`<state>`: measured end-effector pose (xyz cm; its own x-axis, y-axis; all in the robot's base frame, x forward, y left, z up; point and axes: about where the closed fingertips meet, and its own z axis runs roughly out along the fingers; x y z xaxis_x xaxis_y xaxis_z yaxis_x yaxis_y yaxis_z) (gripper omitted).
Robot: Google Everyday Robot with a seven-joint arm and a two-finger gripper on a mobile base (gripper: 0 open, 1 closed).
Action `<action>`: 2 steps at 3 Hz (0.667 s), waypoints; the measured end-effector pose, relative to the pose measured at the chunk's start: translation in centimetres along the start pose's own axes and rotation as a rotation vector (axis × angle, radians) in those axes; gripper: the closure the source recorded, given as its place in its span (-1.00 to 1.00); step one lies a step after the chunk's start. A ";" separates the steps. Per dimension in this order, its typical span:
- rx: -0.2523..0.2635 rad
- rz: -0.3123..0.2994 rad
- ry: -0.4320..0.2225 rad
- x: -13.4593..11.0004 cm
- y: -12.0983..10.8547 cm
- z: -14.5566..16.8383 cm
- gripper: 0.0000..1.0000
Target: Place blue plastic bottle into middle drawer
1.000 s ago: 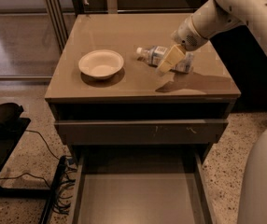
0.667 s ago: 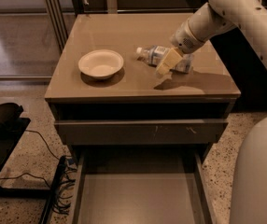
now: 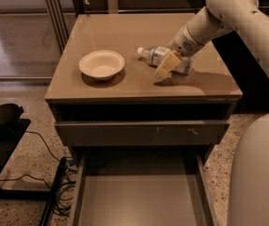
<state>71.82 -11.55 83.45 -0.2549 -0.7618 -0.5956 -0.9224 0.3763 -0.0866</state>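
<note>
The blue plastic bottle (image 3: 159, 56) lies on its side on the cabinet top (image 3: 125, 32), white cap pointing left toward the bowl. My gripper (image 3: 166, 65) is down at the bottle's middle, its yellowish tip in front of the label and hiding part of it. The arm reaches in from the upper right. The middle drawer (image 3: 139, 199) is pulled out at the bottom of the view, with nothing on its flat floor.
A white bowl (image 3: 101, 64) sits on the cabinet top, left of the bottle. Above the open drawer, a drawer front with small white scratches (image 3: 144, 132) stands slightly out. Cables and a black object (image 3: 3, 121) lie on the floor at left.
My gripper has moved slightly down and left onto the bottle. The bottle and bowl have not moved.
</note>
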 end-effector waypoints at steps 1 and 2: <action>0.000 0.000 0.000 0.0 0.0 0.0 -0.16; 0.000 0.000 0.000 0.0 0.0 0.0 0.29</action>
<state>71.82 -11.55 83.44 -0.2549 -0.7618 -0.5956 -0.9225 0.3762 -0.0865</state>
